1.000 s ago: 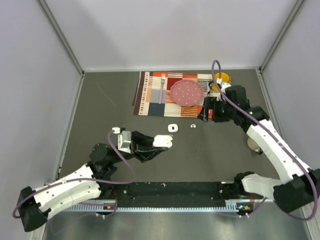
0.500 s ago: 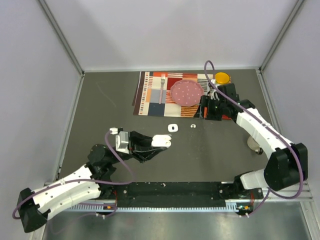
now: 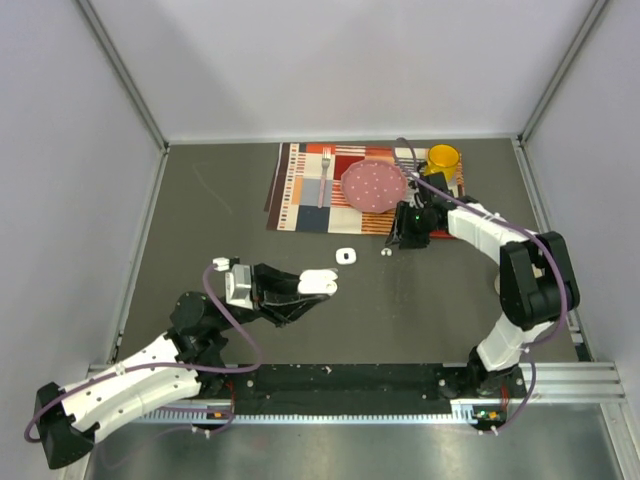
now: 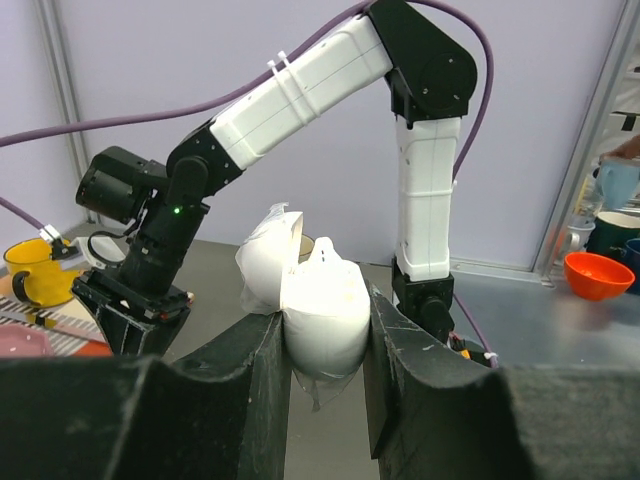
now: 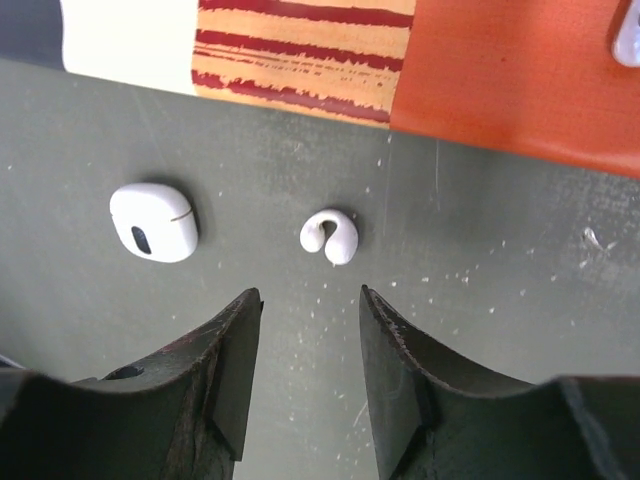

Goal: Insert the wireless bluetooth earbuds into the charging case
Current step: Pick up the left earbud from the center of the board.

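From above, the left gripper [image 3: 324,287] is clamped on one white charging case [image 3: 318,281] over the dark table [image 3: 220,220]. The right gripper [image 3: 398,240] hovers beside one curled earbud [image 3: 386,253], and one rounded white piece [image 3: 346,256] lies near. The left wrist view shows that single case, lid open, pinched between both fingers. In the right wrist view the jaws stand apart above the earbud, with the rounded piece to its left and apart from it.
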